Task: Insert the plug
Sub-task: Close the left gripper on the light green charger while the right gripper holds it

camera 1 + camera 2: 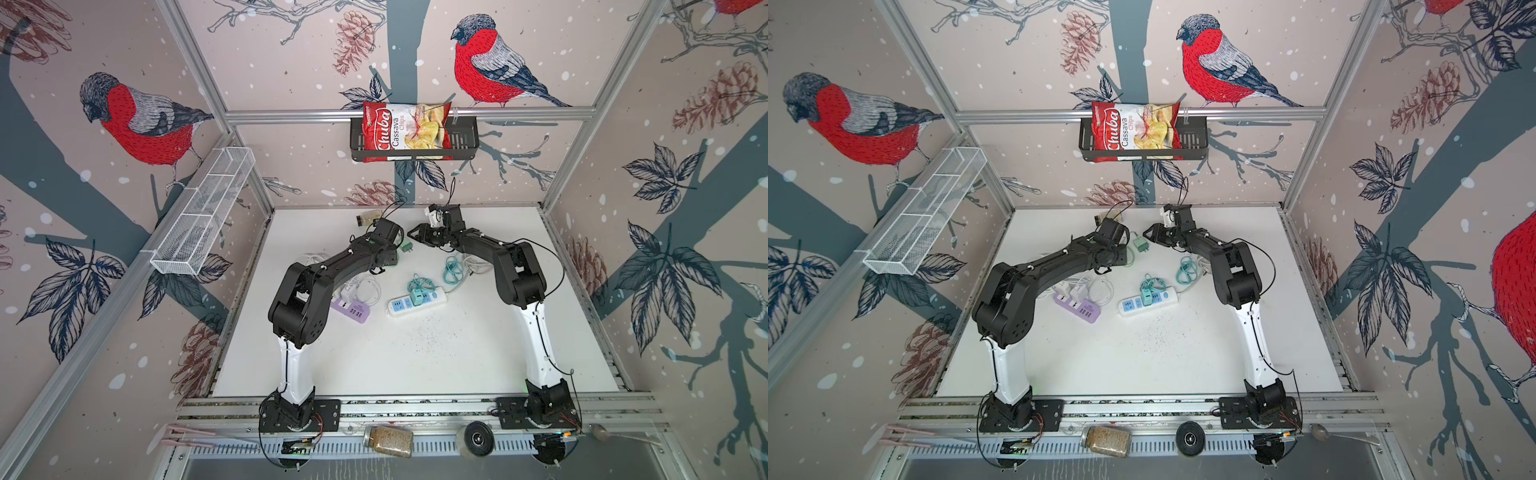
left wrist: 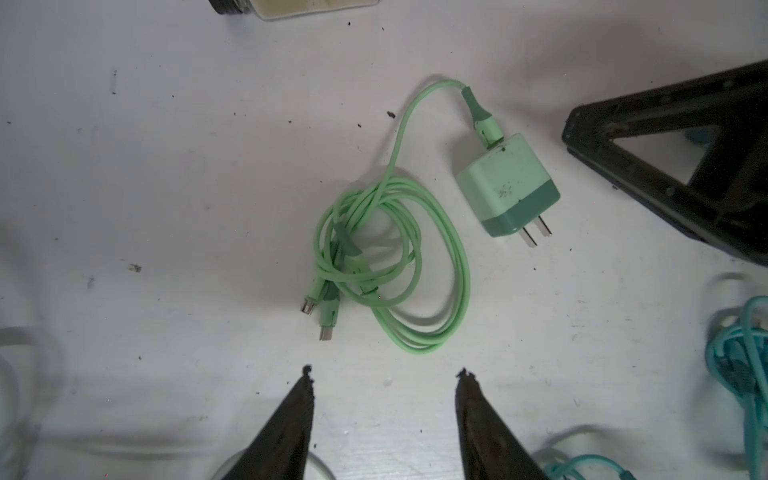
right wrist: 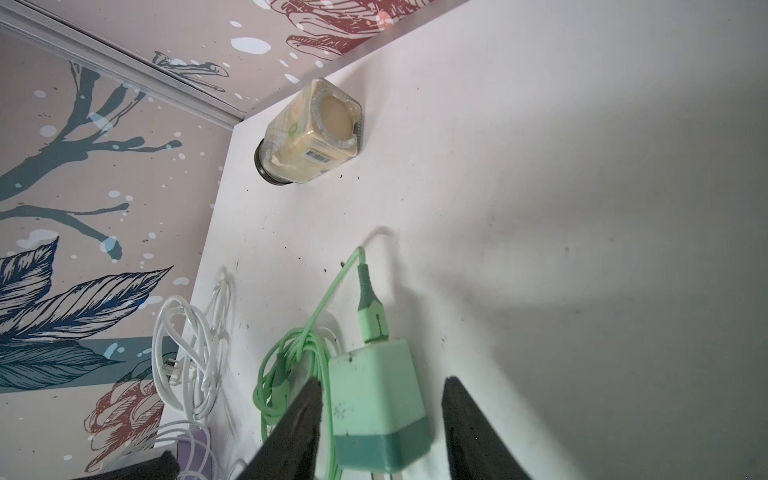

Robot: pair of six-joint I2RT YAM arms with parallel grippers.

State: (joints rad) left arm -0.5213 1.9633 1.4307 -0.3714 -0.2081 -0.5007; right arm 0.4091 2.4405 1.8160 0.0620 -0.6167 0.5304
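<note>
green plug (image 1: 408, 248) loose on the counter (image 1: 415, 357)
in both top views: green plug (image 1: 1142, 244) at 12 o'clock of the white power strip (image 1: 417, 300). left wrist: left fingers (image 2: 291, 424) spread, empty (prongs bare). right wrist: right fingers (image 3: 295, 428) spread astride it.

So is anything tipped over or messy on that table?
Yes. The jar lies on its side near the back wall, and dark specks are sprinkled over the table in front of the white power strip, like a spill.
</note>
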